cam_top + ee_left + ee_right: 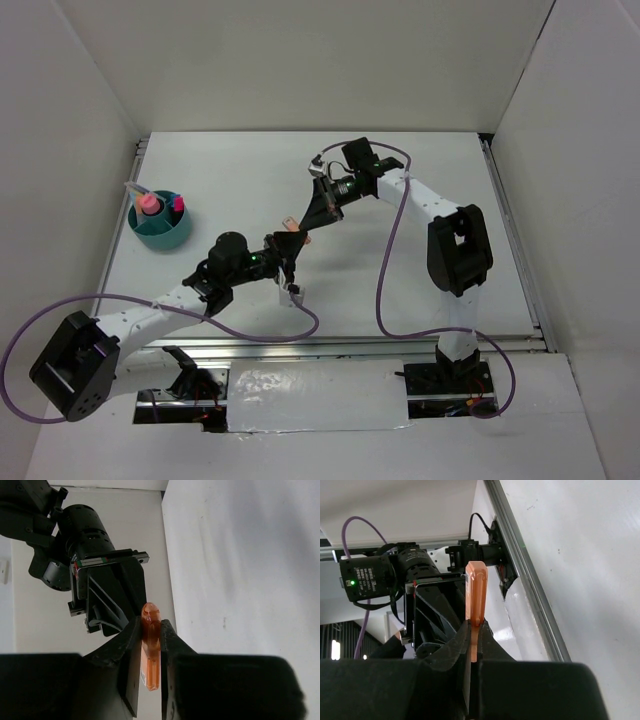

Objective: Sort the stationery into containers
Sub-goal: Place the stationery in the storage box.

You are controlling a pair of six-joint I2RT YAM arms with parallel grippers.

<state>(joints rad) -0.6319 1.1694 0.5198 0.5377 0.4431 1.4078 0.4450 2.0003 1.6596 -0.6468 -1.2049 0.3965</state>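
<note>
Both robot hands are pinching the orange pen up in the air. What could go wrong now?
1. The orange pen is pinched by the left gripper and the right gripper at once. If both pull, or one lets go too early, it could slip and fall.
2. The two grippers sit very close together, so they might bump.

Left arm point(135, 318): white links, black joint housings.
Right arm point(428, 203): same white shells, bulky black elbow.
Cables point(383, 270): purple, one per arm.
Wrist motor point(86, 529): ribbed black cylinder.
Rail stripe point(95, 561): red and green.
Left tool point(151, 630): matte black, angular fingers.
Status light point(353, 583): green.
</note>
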